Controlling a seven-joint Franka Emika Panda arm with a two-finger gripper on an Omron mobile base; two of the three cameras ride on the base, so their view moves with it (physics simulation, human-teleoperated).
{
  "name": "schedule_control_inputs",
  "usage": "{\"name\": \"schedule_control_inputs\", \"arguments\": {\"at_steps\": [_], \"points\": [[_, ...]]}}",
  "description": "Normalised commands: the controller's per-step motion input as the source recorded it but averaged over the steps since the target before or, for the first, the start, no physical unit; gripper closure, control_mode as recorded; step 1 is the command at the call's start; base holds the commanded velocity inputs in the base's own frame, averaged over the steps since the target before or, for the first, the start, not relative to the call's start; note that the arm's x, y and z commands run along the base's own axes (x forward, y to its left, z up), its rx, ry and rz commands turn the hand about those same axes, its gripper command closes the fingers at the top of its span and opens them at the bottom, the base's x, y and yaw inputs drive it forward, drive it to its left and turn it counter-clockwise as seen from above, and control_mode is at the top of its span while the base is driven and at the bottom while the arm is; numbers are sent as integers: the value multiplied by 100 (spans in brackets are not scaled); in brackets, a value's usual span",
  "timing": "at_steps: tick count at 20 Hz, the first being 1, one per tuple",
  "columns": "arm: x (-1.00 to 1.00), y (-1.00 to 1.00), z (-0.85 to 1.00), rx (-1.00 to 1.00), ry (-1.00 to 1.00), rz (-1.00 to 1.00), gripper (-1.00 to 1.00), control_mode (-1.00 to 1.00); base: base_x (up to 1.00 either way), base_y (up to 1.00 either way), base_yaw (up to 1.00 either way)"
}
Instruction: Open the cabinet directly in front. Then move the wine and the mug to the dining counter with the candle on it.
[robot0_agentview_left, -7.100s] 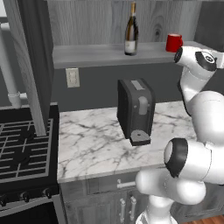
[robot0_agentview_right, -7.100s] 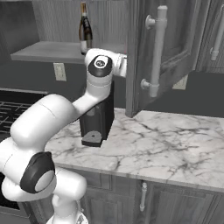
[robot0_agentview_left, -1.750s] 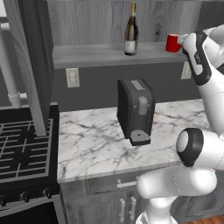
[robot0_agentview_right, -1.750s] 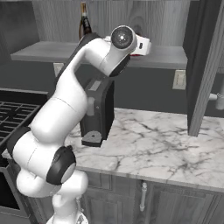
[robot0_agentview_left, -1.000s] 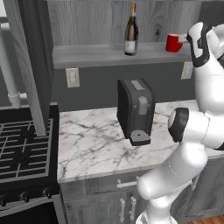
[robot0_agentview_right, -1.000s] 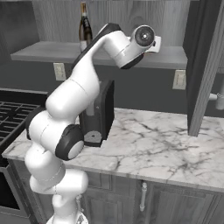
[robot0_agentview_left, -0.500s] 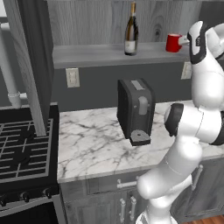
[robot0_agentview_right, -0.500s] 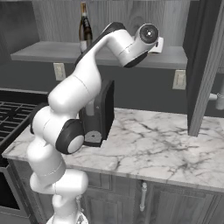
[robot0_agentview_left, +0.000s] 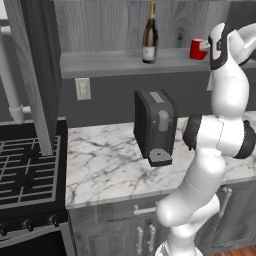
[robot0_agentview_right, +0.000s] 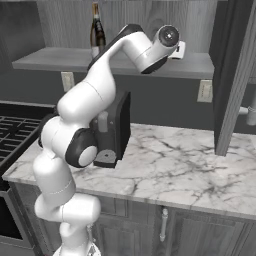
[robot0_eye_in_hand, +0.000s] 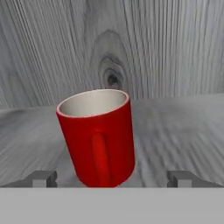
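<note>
Left base view: the cabinet (robot0_agentview_left: 35, 75) stands open, its left door swung out over the stove side, and on its shelf the wine (robot0_agentview_left: 149, 35) stands upright to the left, with the mug (robot0_agentview_left: 198, 49) well apart from it on the right. The arm reaches up to shelf height, its wrist just beside the mug. Below, a black coffee machine (robot0_agentview_left: 154, 127) sits on the marble table (robot0_agentview_left: 100, 165).

Right base view: the arm arches over the coffee machine (robot0_agentview_right: 112, 130) to the shelf; the wrist blocks the mug here, while the wine (robot0_agentview_right: 97, 31) shows behind the upper arm. The right cabinet door (robot0_agentview_right: 234, 75) hangs open at the edge.

Hand view: the tool (robot0_eye_in_hand: 113, 178) has its two dark fingertips (robot0_eye_in_hand: 41, 178) spread to their widest — nothing between them yet. The mug (robot0_eye_in_hand: 98, 138) stands upright straight ahead, a little left of the midline, its handle turned toward the camera and its pale inside showing. The mug's body lies within the gap but ahead of the tips, so the coming move looks like a short straight advance along the shelf — with the handle facing the palm — until the tips flank the red wall.
</note>
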Motion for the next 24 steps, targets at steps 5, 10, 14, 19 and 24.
{"name": "schedule_control_inputs", "arguments": {"at_steps": [5,10,14,19,24], "points": [[36,0,-12,0,0,0,-100,-100,0,0,0],[37,0,-20,0,1,0,-100,-100,0,0,0],[35,8,-15,0,2,0,100,-100,0,0,0],[3,0,0,0,0,0,100,-100,0,0,0],[0,0,0,0,0,0,100,-100,0,0,0]]}}
